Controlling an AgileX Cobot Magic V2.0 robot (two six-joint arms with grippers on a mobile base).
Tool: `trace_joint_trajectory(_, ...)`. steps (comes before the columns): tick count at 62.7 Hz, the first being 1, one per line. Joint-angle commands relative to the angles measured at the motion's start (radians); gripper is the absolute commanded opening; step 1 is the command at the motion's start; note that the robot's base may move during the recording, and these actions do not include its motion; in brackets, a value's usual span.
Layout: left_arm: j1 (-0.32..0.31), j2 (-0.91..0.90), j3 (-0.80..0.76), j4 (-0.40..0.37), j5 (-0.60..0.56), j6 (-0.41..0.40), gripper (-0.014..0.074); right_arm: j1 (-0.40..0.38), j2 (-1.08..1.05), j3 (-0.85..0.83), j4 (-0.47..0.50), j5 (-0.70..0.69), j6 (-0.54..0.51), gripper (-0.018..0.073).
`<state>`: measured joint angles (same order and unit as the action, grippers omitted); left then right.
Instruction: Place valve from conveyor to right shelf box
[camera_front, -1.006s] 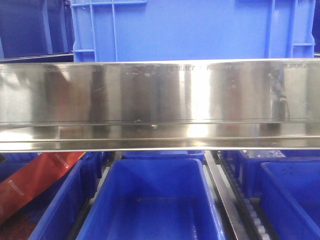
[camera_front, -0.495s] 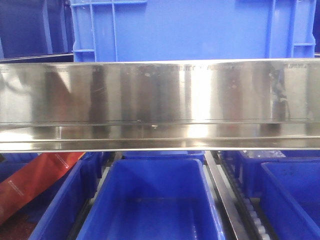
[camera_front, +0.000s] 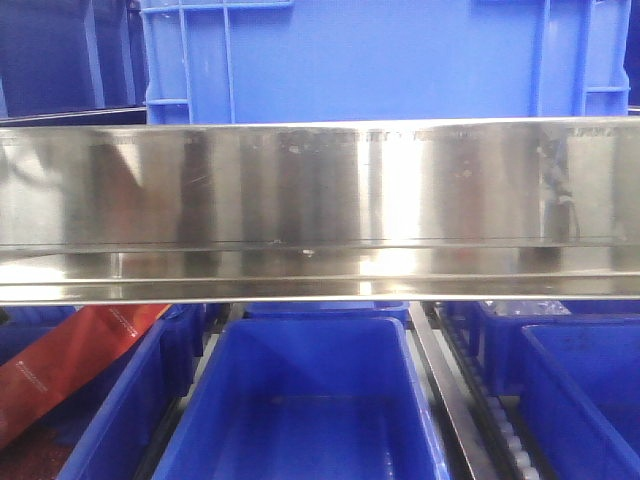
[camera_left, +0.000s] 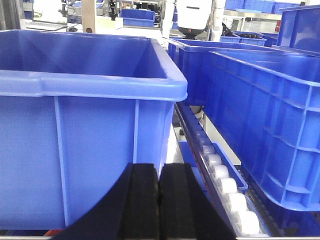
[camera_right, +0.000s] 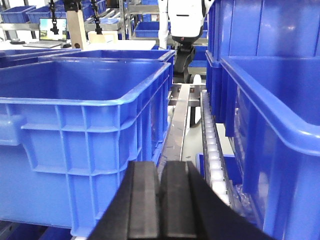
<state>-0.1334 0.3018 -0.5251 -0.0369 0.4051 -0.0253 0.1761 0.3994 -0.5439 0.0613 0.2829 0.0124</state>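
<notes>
No valve and no conveyor belt show in any view. My left gripper is shut and empty, its black pads together, low in front of a large blue bin. My right gripper is shut and empty, between a blue bin on its left and a blue bin on its right. In the front view neither gripper shows; several blue shelf boxes stand below a steel shelf rail, one in the middle and one at the right.
A big blue crate sits on the shelf above the rail. A red-brown bag lies in the left box. White roller tracks run between the bins, also in the right wrist view. A white robot base stands far behind.
</notes>
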Motion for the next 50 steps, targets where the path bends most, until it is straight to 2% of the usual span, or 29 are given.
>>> trace_joint_trajectory(1, 0.002, -0.005, 0.002, 0.001, -0.012, -0.005, -0.0111, -0.006, -0.046, 0.043, -0.011, -0.043, -0.002, -0.0162)
trace_joint_trajectory(8, 0.002, -0.005, 0.002, 0.001, -0.012, -0.005, -0.0111, -0.006, -0.158, 0.157, -0.014, -0.082, -0.012, -0.0162)
trace_joint_trajectory(16, 0.002, -0.005, 0.002, 0.001, -0.012, -0.005, -0.0111, -0.023, -0.291, 0.284, -0.014, -0.088, -0.104, -0.0162)
trace_joint_trajectory(23, 0.002, -0.005, 0.002, 0.001, -0.012, -0.005, -0.0111, -0.057, -0.396, 0.379, -0.014, -0.122, -0.108, -0.0162)
trace_joint_trajectory(35, 0.002, -0.007, 0.002, 0.001, -0.012, -0.005, -0.0111, -0.144, -0.399, 0.501, 0.039, -0.183, -0.108, -0.0162)
trace_joint_trajectory(42, 0.002, -0.007, 0.002, 0.001, -0.012, -0.005, -0.0111, -0.172, -0.399, 0.544, 0.059, -0.35, -0.108, -0.0162)
trace_joint_trajectory(50, 0.002, -0.007, 0.002, 0.001, -0.012, -0.005, -0.0111, -0.172, -0.399, 0.544, 0.059, -0.321, -0.108, -0.0162)
